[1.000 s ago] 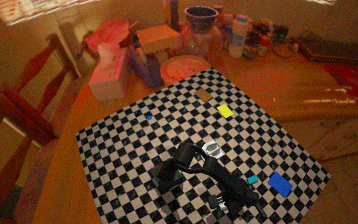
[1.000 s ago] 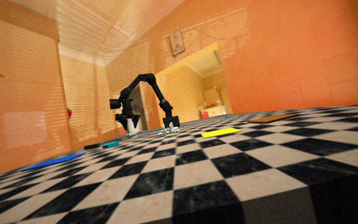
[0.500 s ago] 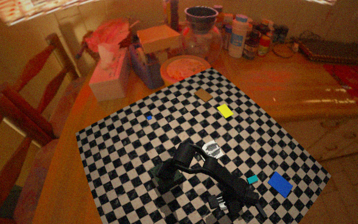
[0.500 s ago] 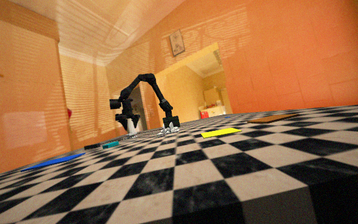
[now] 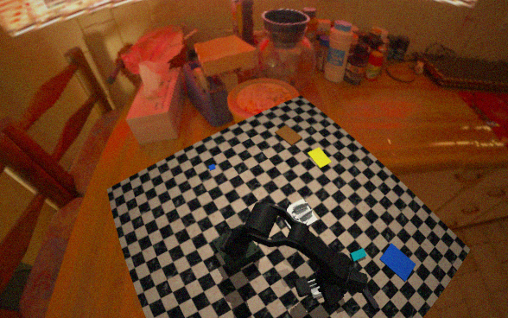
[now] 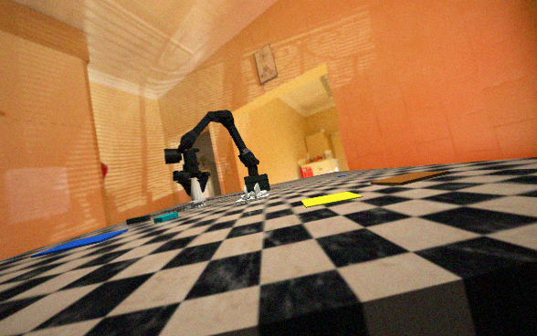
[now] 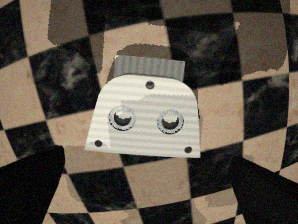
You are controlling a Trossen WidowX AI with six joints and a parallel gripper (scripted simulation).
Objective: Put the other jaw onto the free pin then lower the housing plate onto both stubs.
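The white housing plate point(image 7: 150, 107) point(image 6: 197, 196) has two round ringed holes and three dark screw spots. In the wrist view a grey ribbed block point(image 7: 150, 67) shows at its far edge. My gripper point(image 7: 149, 161) point(image 5: 339, 298) point(image 6: 194, 186) is open and empty, its black fingers wide apart on either side of the plate's near part. In the top view the arm partly hides the plate. A separate white and grey assembly point(image 5: 301, 212) point(image 6: 253, 195) lies on the checkered board near the arm's base. Its jaws, teeth and pins are too small to tell apart.
A teal block point(image 5: 358, 254) point(image 6: 165, 216) and a flat blue piece point(image 5: 397, 262) point(image 6: 82, 242) lie near the gripper. Farther off are a yellow piece point(image 5: 320, 157) point(image 6: 331, 199), a brown piece point(image 5: 288, 135) point(image 6: 411, 177) and a small blue block point(image 5: 212, 167).
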